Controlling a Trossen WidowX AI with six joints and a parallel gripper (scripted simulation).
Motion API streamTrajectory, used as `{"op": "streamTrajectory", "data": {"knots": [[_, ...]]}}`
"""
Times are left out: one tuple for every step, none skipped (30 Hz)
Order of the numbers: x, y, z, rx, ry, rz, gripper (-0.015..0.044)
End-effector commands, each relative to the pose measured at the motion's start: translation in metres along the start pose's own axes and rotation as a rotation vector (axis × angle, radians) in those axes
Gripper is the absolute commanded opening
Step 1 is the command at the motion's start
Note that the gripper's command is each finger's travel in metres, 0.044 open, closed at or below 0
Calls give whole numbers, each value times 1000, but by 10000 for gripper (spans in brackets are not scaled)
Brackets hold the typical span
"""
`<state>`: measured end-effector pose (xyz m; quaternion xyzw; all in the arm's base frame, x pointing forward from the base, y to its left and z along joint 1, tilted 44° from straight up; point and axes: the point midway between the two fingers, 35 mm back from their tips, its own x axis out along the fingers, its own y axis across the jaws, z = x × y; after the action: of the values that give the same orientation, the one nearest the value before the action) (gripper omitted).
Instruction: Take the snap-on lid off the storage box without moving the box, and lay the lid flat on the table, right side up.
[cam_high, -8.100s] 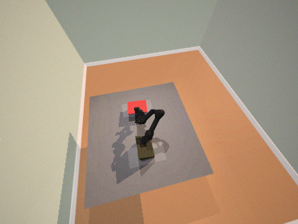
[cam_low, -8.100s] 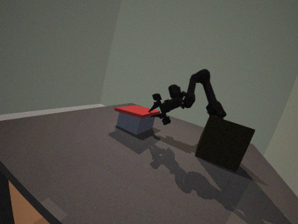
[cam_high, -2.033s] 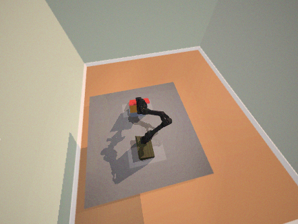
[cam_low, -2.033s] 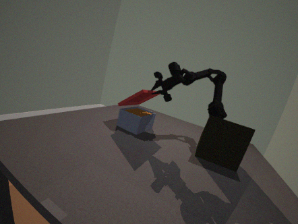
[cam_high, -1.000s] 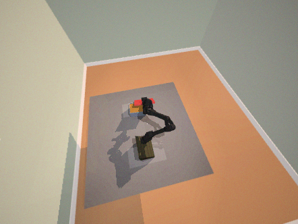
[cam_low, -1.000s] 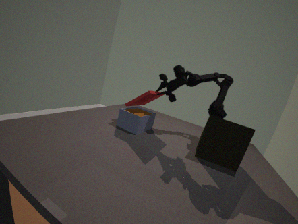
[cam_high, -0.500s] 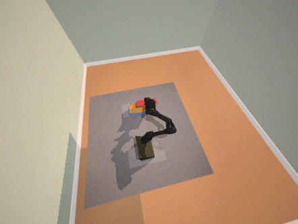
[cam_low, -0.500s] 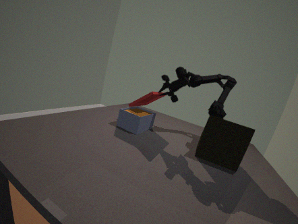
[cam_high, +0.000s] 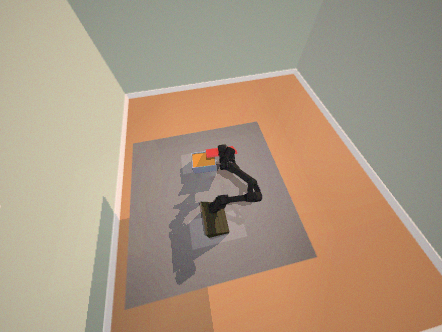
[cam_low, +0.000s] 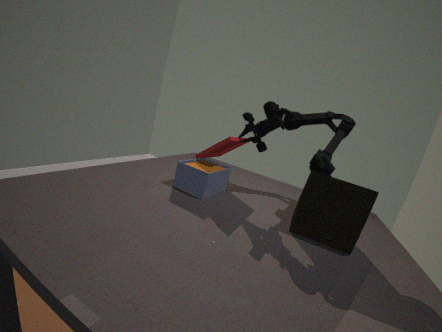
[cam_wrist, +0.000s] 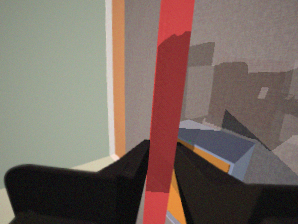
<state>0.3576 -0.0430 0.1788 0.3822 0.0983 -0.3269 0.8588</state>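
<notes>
The red lid (cam_high: 212, 153) (cam_low: 220, 147) (cam_wrist: 170, 90) is off the box and tilted in the air, its far end lower than the gripped edge in the exterior view. My gripper (cam_low: 248, 138) (cam_wrist: 161, 146) is shut on one edge of the lid, above and beside the box. The storage box (cam_high: 204, 169) (cam_low: 201, 182) (cam_wrist: 220, 142) is blue-grey, open at the top with an orange inside, and stands upright on the grey table (cam_high: 155, 200) (cam_low: 125, 225). In the top view the arm hides part of the lid.
The arm's dark base block (cam_high: 215, 222) (cam_low: 332, 212) stands on the table some way from the box. Shadows of the arm and lid fall across the table. Walls and an orange floor (cam_high: 350, 225) surround the table.
</notes>
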Motion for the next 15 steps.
{"op": "streamTrajectory", "data": {"knots": [[-2, 5, 10, 5, -1, 16, 0], [-2, 5, 12, 5, -1, 16, 0], [-3, 5, 14, 5, -1, 16, 0], [-3, 4, 16, 5, -1, 16, 0], [-3, 4, 18, 5, -1, 16, 0], [-3, 4, 20, 5, -1, 16, 0], [-4, 4, 22, 5, -1, 16, 0], [-4, 4, 24, 4, -1, 16, 0], [-4, 4, 26, 4, -1, 16, 0], [-4, 3, 28, 4, -1, 16, 0], [-4, 3, 30, 4, -1, 16, 0], [-5, 3, 32, 4, -2, 16, 0], [-5, 3, 34, 4, -2, 16, 0], [-5, 3, 36, 4, -2, 16, 0], [-5, 3, 38, 4, -2, 16, 0]]}}
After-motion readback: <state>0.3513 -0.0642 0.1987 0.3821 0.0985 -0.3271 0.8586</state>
